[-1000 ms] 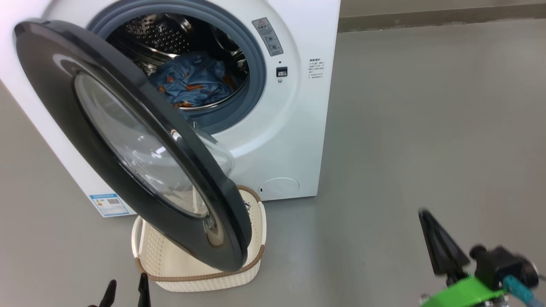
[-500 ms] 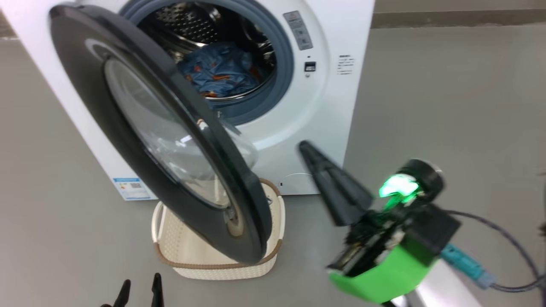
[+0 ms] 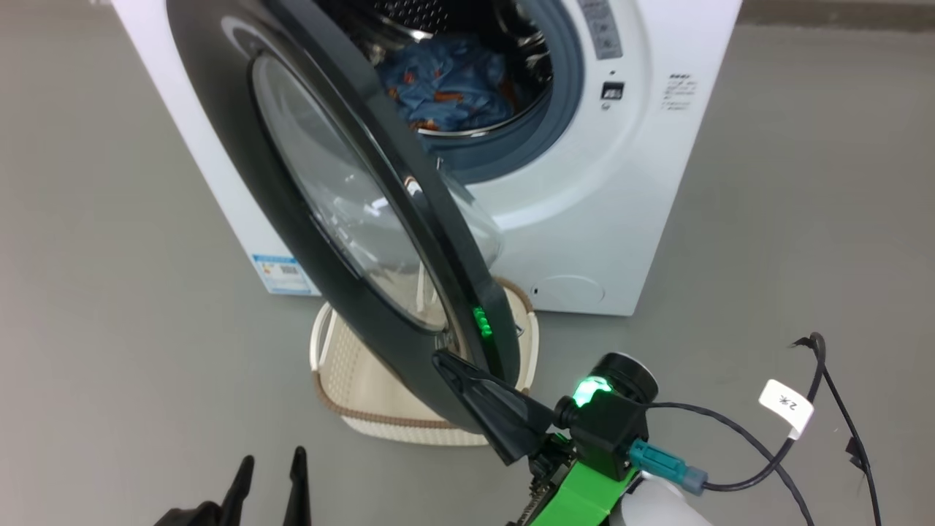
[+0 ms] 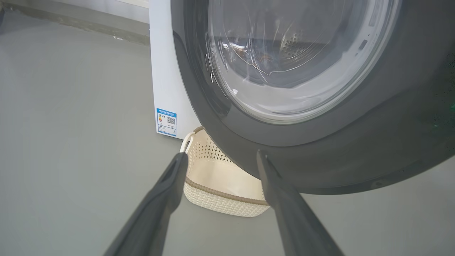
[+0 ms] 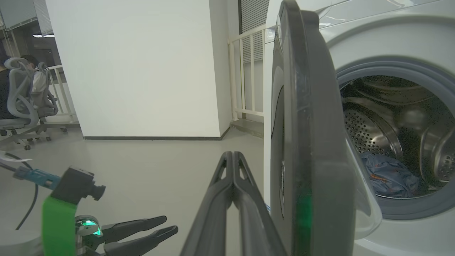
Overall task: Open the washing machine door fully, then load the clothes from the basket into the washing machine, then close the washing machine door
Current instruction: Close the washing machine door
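The right gripper [image 3: 440, 358], clenched on nothing, sits just beside the door [image 3: 219, 109]'s black rim; the left gripper [image 3: 272, 456] stands spread.

My right hand [image 3: 445, 361] has long, dark, tapering fingers [image 3: 497, 416]. Just behind the hand I see a bright green bracket [image 3: 577, 491] and a round black camera [image 3: 610, 405] glowing green. A teal plug [image 3: 661, 464] leads to a black cable [image 3: 745, 437] with a white tag [image 3: 785, 403]. My left hand [image 3: 272, 457] has matching dark fingers.
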{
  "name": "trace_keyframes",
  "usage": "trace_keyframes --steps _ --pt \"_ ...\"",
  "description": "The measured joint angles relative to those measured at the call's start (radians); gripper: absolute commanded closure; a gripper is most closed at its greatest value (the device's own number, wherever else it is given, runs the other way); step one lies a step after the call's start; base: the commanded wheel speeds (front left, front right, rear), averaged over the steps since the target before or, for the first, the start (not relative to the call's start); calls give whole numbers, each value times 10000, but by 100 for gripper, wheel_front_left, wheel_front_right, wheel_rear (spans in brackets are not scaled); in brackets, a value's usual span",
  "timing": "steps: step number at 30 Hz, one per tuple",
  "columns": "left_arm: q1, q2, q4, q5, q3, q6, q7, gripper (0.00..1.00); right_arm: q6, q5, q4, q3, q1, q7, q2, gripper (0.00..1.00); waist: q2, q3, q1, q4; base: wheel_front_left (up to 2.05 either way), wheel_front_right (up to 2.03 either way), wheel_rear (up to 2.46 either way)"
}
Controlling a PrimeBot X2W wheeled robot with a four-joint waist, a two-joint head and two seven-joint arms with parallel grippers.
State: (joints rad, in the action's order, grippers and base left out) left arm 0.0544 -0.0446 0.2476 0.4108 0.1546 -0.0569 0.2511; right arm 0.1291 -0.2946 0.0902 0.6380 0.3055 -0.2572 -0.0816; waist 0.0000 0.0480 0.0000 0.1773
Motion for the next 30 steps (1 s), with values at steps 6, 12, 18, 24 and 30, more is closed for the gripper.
trace_keyframes --steps 6,12,18,24,30 --pt "-281 4 -209 92 328 188 0 0 0 -165 819 -136 15 2 -4 100 0 511 0 327 0 0 0" --pt "-441 4 -418 261 491 364 0 0 0 -178 1003 -397 125 2 -36 100 0 1024 0 602 0 0 0" --pt "-592 6 -575 272 562 493 0 0 2 -234 991 -763 420 2 -86 100 0 1468 0 671 0 0 0" --pt "-656 6 -725 318 826 623 0 0 2 -234 930 -1193 774 2 -268 100 0 1825 0 564 0 0 0" --pt "-954 6 -988 470 1099 802 2 0 2 -240 780 -1764 1346 2 -621 100 0 2315 0 455 0 0 0"
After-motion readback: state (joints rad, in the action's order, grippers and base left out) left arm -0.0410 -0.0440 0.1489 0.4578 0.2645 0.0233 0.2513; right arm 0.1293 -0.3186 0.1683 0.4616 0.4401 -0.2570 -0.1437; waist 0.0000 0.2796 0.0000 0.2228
